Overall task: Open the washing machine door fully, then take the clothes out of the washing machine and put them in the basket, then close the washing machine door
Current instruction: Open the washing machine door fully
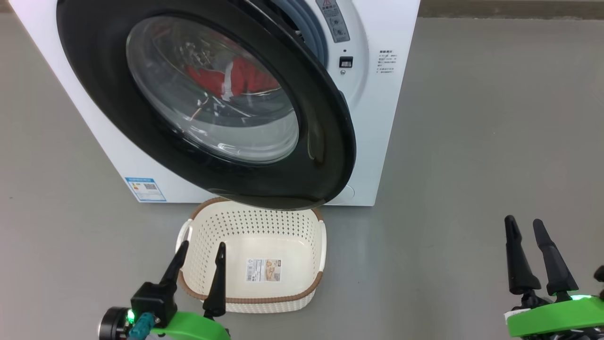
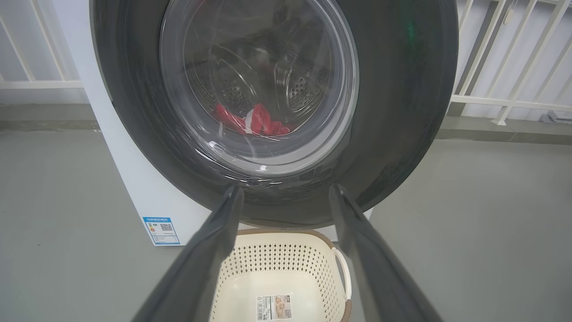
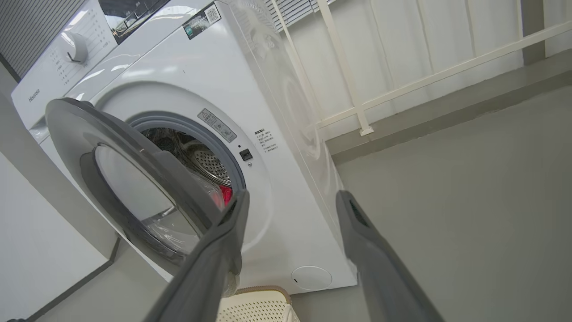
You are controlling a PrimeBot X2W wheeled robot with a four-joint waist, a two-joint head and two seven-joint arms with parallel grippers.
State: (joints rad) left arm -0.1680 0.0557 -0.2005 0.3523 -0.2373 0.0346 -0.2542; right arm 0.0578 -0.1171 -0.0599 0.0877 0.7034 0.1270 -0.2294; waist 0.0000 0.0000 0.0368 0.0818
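left gripper [image 1: 202, 244]: lower left of the head view; fingers spread and released, nothing between them; its tips overlap the near left rim of the basket in the picture, contact cannot be told
right gripper [image 1: 523, 220]: lower right of the head view, over bare floor [image 1: 472, 141]; fingers apart, released, holding nothing
basket [image 1: 283, 298]: lower centre, on the floor just in front of the washing machine, its far rim under the lower edge of the door; a paper label [image 1: 263, 270] lies on its bottom
washing machine door [image 1: 325, 141]: centre to upper left; stands partway open, its right edge clear of the front panel
clothes [image 1: 236, 78]: red with white trim, seen through the door glass, low in the drum [image 3: 210, 163]
washing machine [image 1: 377, 118]: upper centre, white; grey-blue gasket [image 3: 178, 121] exposed in the right wrist view; blue label [image 1: 145, 189] low on the front, at left
railing [image 3: 402, 85]: white, beyond the machine, upper right of the right wrist view
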